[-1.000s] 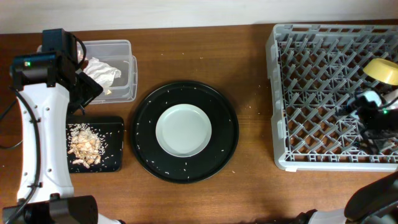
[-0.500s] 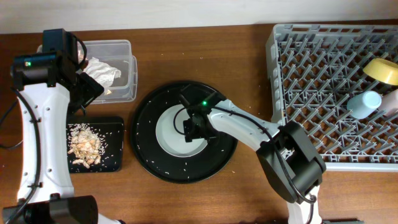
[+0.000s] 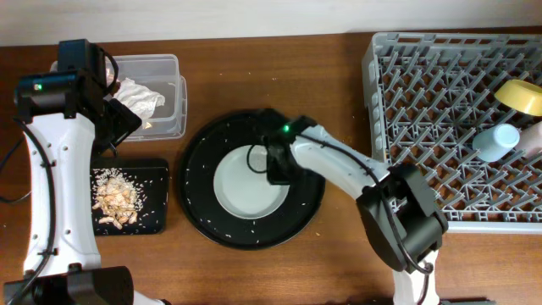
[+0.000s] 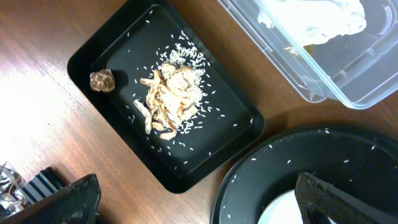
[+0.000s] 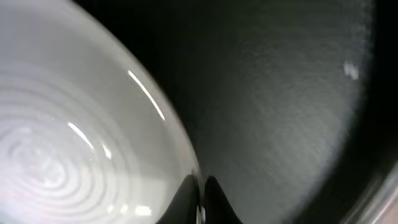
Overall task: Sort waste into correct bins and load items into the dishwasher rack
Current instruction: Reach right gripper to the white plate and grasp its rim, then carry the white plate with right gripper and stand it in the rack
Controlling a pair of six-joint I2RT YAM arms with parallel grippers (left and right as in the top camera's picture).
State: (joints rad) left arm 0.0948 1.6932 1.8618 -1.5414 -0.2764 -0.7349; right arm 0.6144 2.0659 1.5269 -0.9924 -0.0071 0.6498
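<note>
R gripper (image 3: pixel 275 163) pinches the right rim of the grey plate (image 3: pixel 241 188), jaws nearly closed on it; plate lies flat in the round black tray (image 3: pixel 199 207), mid-counter (image 3: pixel 339 76). L gripper (image 3: pixel 118 125) hangs wide open, empty, over flat black bin (image 4: pixel 93 56) w/ food scraps (image 4: pixel 168 99).

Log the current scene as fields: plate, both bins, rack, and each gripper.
plate: grey plate on round black tray, not yet racked
right gripper: fingertips close together at the plate's right rim; grasp unclear
left gripper: open, empty, near the two bins
clear tub: holds white wrapper
flat black tray: holds food scraps
rack: yellow bowl and light blue cup at its right side
</note>
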